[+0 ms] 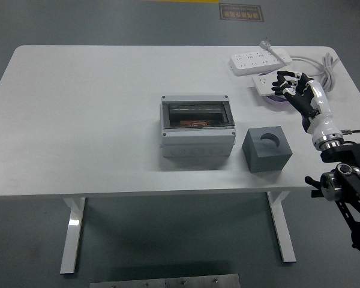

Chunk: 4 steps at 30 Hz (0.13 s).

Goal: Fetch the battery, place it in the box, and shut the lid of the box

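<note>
At far right, your hand (293, 91) is hovering, fingers spread and empty, over the purple disc (280, 100); probably light and slippery, so pinch its rim.

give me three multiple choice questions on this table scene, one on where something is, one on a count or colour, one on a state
1. Where is the dark grey block relative to the box?
A. to the right of it, nearer the table's front edge
B. on top of it
C. at the table's far left corner

2. How many white power strips lie on the table?
A. none
B. two
C. five

3. What is the right hand doing?
A. gripping the dark grey block
B. pressing on the box
C. empty, fingers spread, over the nearer power strip

Answers:
1 A, the block stands apart from the box on its right.
2 B, the farther power strip and the nearer one lie at the far right.
3 C, the fingers are apart and hold nothing.
</note>
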Available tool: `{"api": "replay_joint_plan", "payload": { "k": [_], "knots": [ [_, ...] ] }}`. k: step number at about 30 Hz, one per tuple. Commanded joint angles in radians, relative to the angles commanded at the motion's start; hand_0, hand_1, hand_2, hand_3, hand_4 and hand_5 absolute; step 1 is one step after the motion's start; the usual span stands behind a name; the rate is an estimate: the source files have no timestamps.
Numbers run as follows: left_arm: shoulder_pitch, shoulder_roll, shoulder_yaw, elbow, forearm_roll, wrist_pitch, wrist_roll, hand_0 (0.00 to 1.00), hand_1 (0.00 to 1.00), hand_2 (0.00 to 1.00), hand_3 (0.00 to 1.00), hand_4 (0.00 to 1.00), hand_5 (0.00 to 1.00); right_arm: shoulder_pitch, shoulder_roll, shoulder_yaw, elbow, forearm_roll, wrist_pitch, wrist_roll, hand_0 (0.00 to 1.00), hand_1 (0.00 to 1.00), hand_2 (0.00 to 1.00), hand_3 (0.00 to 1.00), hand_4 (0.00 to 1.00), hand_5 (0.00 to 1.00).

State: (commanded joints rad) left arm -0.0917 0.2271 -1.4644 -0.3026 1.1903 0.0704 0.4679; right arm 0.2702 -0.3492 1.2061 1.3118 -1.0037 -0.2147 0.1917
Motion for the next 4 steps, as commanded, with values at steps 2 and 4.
{"api": "replay_joint_plan", "payload": {
  "k": [2,4],
  "knots": [
    [0.000,-0.001,0.001,0.000,0.000,0.000,-0.001,0.590,0.687,0.640,0.605,0.685,0.210,0.001,0.000,0.002,0.003,-0.009,0.002,-0.001,0.601,0.550,0.543,0.634,0.672,0.405],
    [0.000,-0.002,0.001,0.001,-0.001,-0.001,-0.002,0.590,0.687,0.640,0.605,0.685,0.210,0.002,-0.001,0.003,0.005,-0.012,0.003,0.000,0.601,0.550,0.543,0.634,0.672,0.405]
  ]
}}
